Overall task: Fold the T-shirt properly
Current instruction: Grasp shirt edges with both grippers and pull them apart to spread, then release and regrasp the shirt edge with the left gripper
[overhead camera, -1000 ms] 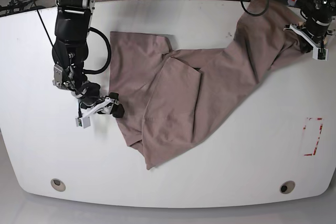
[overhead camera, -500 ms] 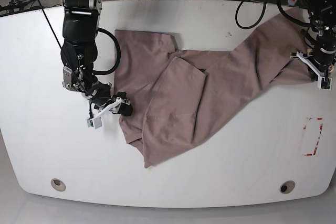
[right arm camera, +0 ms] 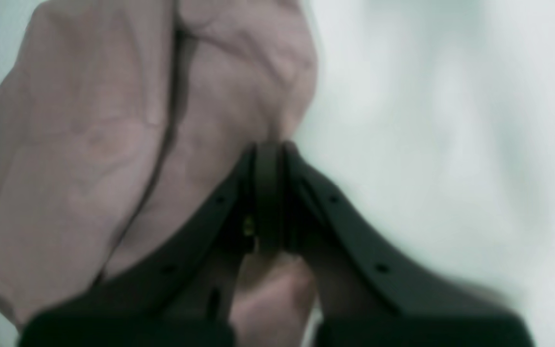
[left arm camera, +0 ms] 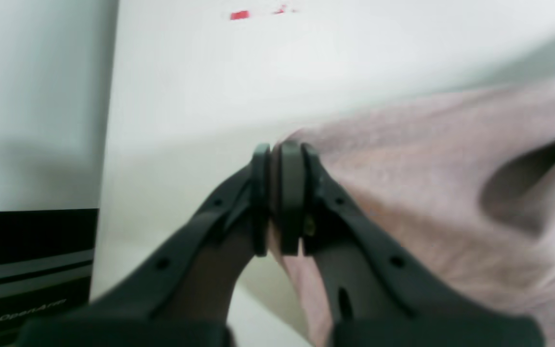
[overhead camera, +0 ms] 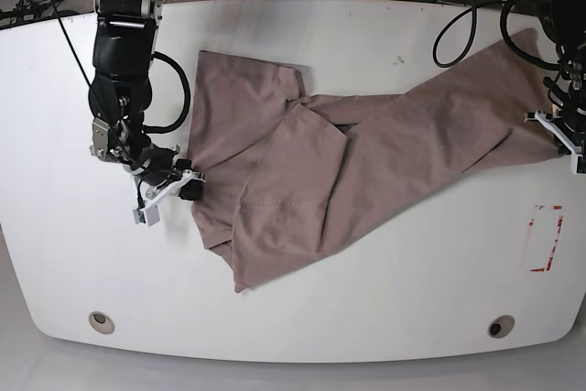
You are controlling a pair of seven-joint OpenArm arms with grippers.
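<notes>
With both the left gripper (left arm camera: 280, 197) and the right gripper (right arm camera: 268, 193) clamped on opposite edges of the T-shirt (overhead camera: 366, 162), which lies rumpled across the table (overhead camera: 366, 318), they should draw apart evenly and low to flatten it.

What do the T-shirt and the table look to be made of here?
T-shirt: thin, soft matte knit, likely cotton or a blend; it drapes in loose creases and bunches where both grippers pinch it. Table: hard, smooth white board with a slight sheen, probably laminate or painted wood; the exact material is unclear.
</notes>
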